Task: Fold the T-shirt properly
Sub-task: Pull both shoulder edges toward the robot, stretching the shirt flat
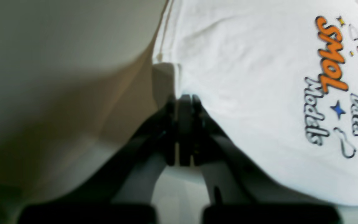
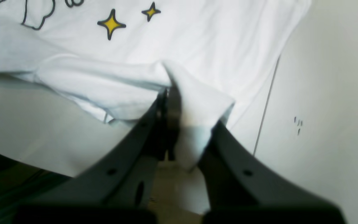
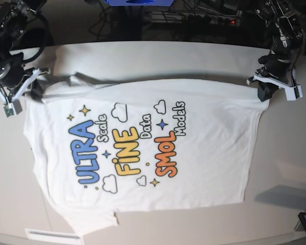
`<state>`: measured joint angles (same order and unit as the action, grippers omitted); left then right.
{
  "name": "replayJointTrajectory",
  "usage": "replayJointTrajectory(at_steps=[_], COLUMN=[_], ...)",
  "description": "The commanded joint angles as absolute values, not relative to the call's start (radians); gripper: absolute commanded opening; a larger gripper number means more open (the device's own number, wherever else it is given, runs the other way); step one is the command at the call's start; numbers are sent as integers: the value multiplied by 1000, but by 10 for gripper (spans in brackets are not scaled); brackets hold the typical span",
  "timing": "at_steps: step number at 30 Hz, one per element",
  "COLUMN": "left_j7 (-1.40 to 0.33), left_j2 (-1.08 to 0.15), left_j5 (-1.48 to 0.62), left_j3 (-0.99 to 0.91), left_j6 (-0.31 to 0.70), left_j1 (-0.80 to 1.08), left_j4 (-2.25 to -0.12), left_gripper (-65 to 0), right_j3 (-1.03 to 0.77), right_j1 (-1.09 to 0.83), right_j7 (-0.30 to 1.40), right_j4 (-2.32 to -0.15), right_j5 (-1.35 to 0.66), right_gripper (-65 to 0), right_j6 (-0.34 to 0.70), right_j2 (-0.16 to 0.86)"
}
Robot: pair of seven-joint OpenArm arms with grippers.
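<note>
Hidden, cropped and blurred parts

In the left wrist view the T-shirt [image 1: 253, 102] print is cut off at the right edge, and the left gripper [image 1: 185, 99] is blurred. In the right wrist view cloth is pinched between the fingers of the right gripper [image 2: 174, 93], and the cloud outlines are cropped.

My base camera is looking straight down on the whole T-shirt [image 3: 143, 148] and table [image 3: 285, 153]. Both my wrist cameras are peering along closed fingers, close up, each sharing one gripped shirt corner with that overhead view.
</note>
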<state>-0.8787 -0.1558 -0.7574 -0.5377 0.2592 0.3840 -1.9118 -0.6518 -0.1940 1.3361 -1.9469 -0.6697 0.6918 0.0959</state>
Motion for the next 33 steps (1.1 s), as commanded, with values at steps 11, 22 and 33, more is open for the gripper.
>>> replayJointTrajectory(at_steps=[11, 22, 33], left_j7=[-880, -881, -914], left_j2=[-151, -153, -153], left_j5=[-766, -763, -762], left_j3=[-547, -545, -547], left_j6=[246, 143, 142], left_j1=[314, 229, 147], left_j4=[-1926, -1906, -1807], left_gripper=[-650, -650, -650], right_j3=[-544, -478, -476], right_j1=[-84, 16, 111], right_j7=[1330, 1323, 1320], right_j4=[-1960, -1868, -1738], right_j5=[-677, -673, -673], right_gripper=[-644, -644, -644], right_j6=[698, 698, 698], right_j2=[154, 176, 225])
